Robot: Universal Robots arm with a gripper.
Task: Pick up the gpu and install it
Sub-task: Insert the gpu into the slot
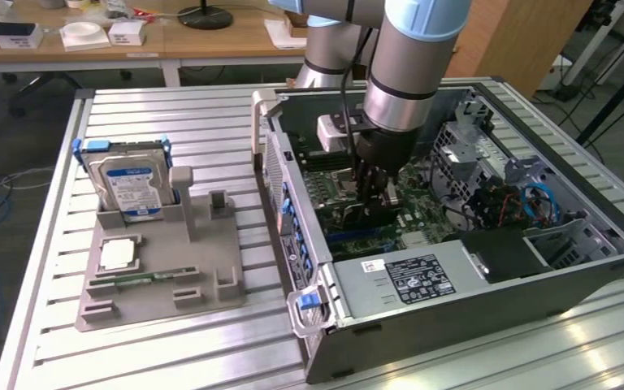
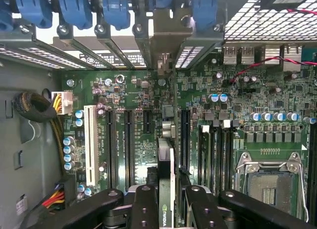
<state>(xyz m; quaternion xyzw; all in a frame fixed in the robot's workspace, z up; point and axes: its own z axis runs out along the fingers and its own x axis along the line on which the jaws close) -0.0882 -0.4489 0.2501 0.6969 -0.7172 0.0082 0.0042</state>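
My gripper (image 1: 370, 193) reaches down into the open computer case (image 1: 486, 313) and is shut on the gpu (image 1: 364, 214), which it holds on edge over the green motherboard (image 1: 426, 215). In the wrist view the black fingers (image 2: 145, 202) clamp the thin card from both sides. The gpu (image 2: 166, 155) shows edge-on between them, with a logo near the gripper (image 2: 166, 204). Its silver bracket (image 2: 163, 51) stands at the case's rear slot openings. The card runs along a dark expansion slot (image 2: 184, 140); I cannot tell whether it is seated.
A grey fixture (image 1: 198, 280) on the slatted table at the exterior view's left holds a silver hard drive (image 1: 130, 185), a processor chip (image 1: 117, 254) and a memory stick (image 1: 144, 279). Inside the case are blue latches (image 2: 74, 9), a white slot (image 2: 90, 145), a processor socket (image 2: 271, 182) and cable bundles (image 2: 37, 108).
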